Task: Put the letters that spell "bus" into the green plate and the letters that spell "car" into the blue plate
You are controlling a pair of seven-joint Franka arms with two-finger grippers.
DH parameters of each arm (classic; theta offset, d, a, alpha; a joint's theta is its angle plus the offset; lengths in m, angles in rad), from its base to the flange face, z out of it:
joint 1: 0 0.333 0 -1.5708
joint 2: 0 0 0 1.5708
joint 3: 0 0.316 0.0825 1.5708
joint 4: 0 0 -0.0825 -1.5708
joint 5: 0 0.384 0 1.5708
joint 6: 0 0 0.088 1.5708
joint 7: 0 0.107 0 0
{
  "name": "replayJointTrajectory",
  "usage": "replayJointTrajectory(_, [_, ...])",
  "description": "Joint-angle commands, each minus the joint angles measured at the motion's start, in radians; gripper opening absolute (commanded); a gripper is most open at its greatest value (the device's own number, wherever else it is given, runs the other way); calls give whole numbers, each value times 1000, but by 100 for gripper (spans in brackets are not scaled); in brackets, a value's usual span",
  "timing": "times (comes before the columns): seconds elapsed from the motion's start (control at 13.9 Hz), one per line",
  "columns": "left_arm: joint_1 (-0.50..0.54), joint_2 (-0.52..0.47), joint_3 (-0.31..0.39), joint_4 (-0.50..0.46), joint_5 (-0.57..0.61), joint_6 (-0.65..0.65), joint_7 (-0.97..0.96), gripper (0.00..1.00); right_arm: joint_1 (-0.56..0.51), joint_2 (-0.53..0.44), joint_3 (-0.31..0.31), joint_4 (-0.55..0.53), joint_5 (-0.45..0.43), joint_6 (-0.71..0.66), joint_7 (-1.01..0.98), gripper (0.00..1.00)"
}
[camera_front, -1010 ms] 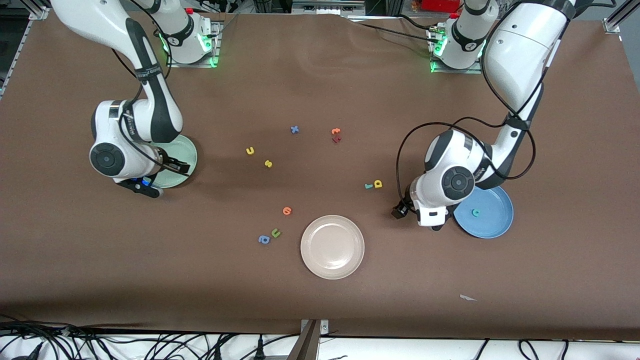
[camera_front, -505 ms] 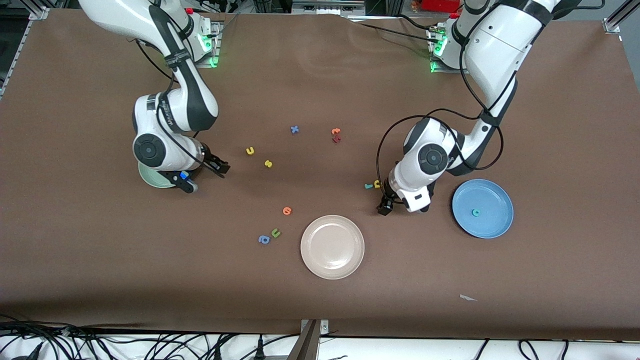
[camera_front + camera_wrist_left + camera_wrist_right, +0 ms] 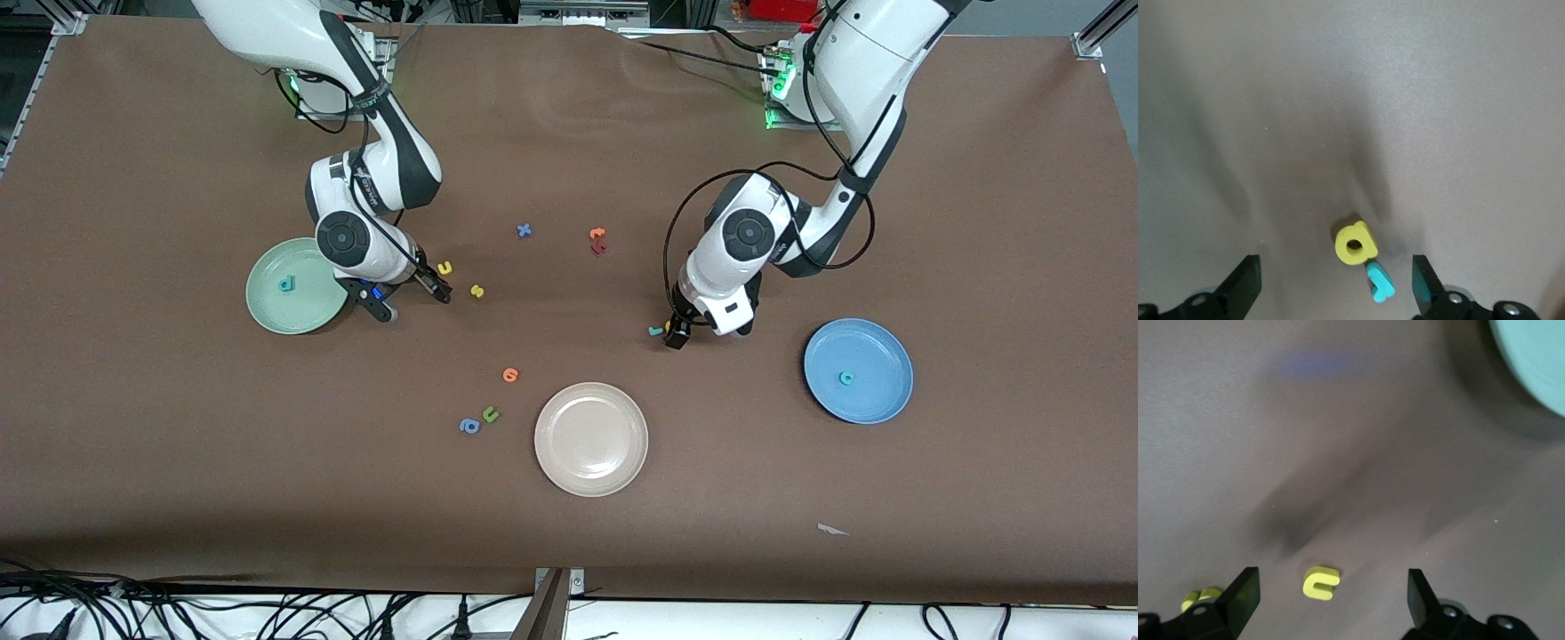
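The open left gripper [image 3: 1335, 293] is hovering over a yellow "a" [image 3: 1355, 243] touching a teal "r" [image 3: 1379, 283]. The open right gripper [image 3: 1331, 600] is hanging over a yellow "u" [image 3: 1320, 582].

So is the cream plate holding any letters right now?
No, the cream plate shows only its bare surface in the front view; the nearest letters, an orange one and a green one, lie on the table beside it.

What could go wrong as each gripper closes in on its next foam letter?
1. The yellow "a" touches the teal "r" under the open left gripper; closing might catch both or knock one away.
2. The yellow "u" lies near the yellow "s" under the open right gripper; a slanted approach could nudge either.
3. A green "u" lies nearer the front camera and could be mistaken later.
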Motion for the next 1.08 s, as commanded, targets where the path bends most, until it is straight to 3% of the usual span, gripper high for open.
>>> replayJointTrajectory(0.0, [-8,13,13,1,103,16,-103,98,5,-23,37,-80,13,109,68,73])
replayJointTrajectory(0.14, [-8,21,16,11,114,16,-112,97,7,-23,40,-90,13,115,84,65])
replayJointTrajectory(0.5, [-29,67,19,63,114,16,-161,91,7,-17,54,-105,13,158,108,64])
replayJointTrajectory(0.65, [-29,75,21,74,115,16,-161,87,8,-16,54,-116,13,173,108,58])
replayJointTrajectory(0.87, [-29,79,29,76,118,16,-160,70,30,-13,54,-131,13,216,134,56])
replayJointTrajectory(1.01, [-26,79,29,76,140,13,-160,56,31,-11,54,-131,13,219,134,45])
